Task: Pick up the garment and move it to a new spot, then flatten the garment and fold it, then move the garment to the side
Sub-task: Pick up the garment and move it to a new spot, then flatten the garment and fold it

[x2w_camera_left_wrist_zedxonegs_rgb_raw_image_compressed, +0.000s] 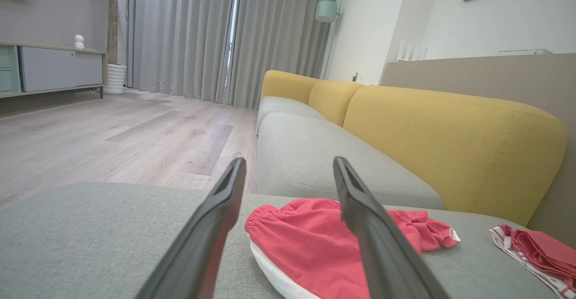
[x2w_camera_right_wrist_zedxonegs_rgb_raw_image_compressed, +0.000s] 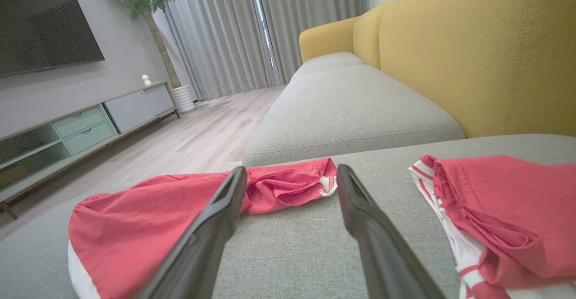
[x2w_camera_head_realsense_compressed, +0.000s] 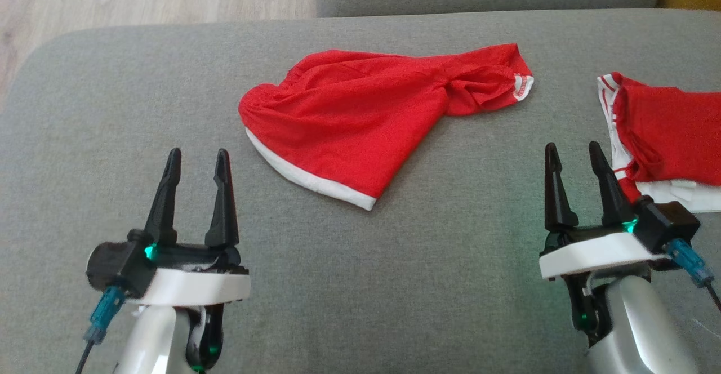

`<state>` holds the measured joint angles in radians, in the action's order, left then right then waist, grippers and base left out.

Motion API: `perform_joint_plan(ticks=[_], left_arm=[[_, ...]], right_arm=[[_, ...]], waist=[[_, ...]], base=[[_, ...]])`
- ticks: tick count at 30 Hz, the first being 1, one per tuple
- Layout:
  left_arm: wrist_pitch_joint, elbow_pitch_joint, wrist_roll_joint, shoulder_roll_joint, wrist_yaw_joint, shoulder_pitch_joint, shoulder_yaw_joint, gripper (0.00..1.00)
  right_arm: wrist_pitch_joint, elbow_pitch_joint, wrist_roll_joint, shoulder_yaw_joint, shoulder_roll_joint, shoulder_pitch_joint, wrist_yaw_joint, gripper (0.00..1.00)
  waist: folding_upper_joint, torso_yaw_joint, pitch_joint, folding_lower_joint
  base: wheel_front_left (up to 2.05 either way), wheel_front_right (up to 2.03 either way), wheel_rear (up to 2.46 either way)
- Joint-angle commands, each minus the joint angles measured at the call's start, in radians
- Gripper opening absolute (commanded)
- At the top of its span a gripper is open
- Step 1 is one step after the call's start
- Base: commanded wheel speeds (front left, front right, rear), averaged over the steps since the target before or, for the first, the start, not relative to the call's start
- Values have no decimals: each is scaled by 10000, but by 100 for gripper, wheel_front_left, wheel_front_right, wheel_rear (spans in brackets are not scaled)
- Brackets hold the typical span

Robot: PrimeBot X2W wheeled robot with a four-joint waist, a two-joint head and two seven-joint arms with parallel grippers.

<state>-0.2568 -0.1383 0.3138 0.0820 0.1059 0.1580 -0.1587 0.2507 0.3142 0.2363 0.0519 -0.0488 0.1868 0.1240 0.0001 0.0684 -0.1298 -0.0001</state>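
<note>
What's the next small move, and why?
Probably ease the left gripper forward to the white-trimmed edge of the crumpled red garment: this gripper and the right gripper are open and empty, short of the cloth, and that edge lies nearest the left.

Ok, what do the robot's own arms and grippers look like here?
Both match: the left gripper and right gripper each have two long tapered black fingers on a black base, a white wrist plate, a pale silvery forearm, small green lights, and a blue connector with a dark cable on the outer side.
</note>
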Motion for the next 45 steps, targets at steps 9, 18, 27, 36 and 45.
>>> perform_joint_plan(ticks=[9,18,27,36,45], left_arm=[[-49,-67,-256,-3,154,375,565,100],[330,-1167,-617,254,30,874,513,100],[2138,-3075,-777,675,-278,2622,472,100],[2846,-5131,-222,933,-65,4562,636,100],[3261,-6937,-391,1248,-309,5613,499,100]], right_arm=[[110,-270,15,331,-14,121,67,100],[110,-345,12,352,-14,189,67,100],[110,-432,-38,345,-14,392,67,100],[110,-470,13,469,-14,700,67,100],[111,-541,87,547,-14,825,67,100]], waist=[[-1,-287,-107,1],[-1,-534,-398,1],[-1,-790,-1066,1],[-1,-1272,-1705,1],[-1,-1665,-1938,1]], base=[[0,0,0],[0,0,0],[0,0,0],[0,0,0],[0,0,0]])
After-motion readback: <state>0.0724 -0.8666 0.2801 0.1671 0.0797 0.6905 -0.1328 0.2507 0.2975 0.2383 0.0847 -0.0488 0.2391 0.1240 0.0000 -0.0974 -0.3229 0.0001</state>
